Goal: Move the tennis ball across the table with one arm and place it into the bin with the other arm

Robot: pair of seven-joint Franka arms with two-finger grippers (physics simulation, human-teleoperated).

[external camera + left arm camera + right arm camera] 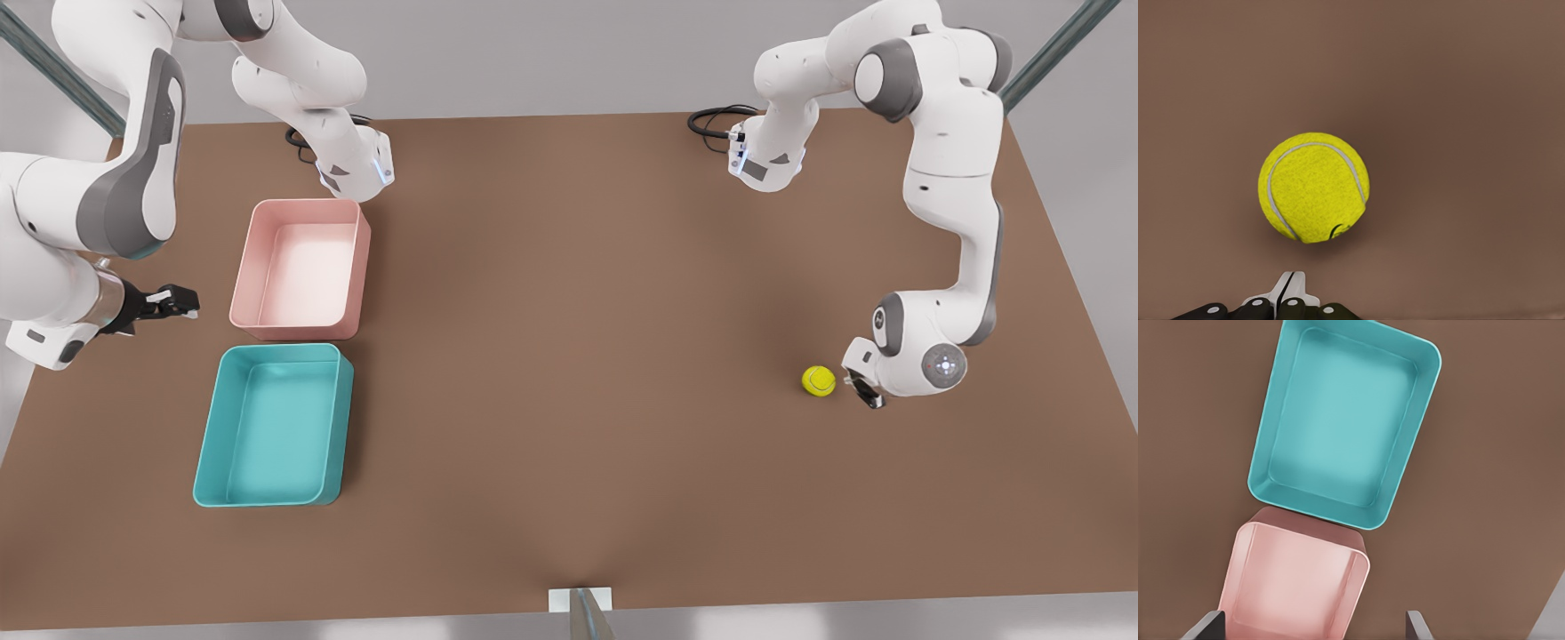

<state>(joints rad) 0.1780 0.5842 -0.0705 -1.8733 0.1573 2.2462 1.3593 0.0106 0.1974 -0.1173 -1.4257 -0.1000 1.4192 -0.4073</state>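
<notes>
The tennis ball (819, 380) (1313, 187) rests on the brown table near the front view's right side. My left gripper (862, 385) (1289, 288) sits low just beside it, on the side away from the bins, fingers pressed together and shut on nothing. The teal bin (272, 426) (1345, 427) lies with nothing in it at the front view's left, far from the ball. My right gripper (169, 302) (1313, 627) hovers high at that side next to the tubs, its fingers (1205, 625) wide apart and open.
A pink tub (300, 267) (1295, 583) of like shape stands right behind the teal bin, almost touching it. Black cables (716, 120) lie at the table's far edge. A wide stretch of bare table separates ball and bins.
</notes>
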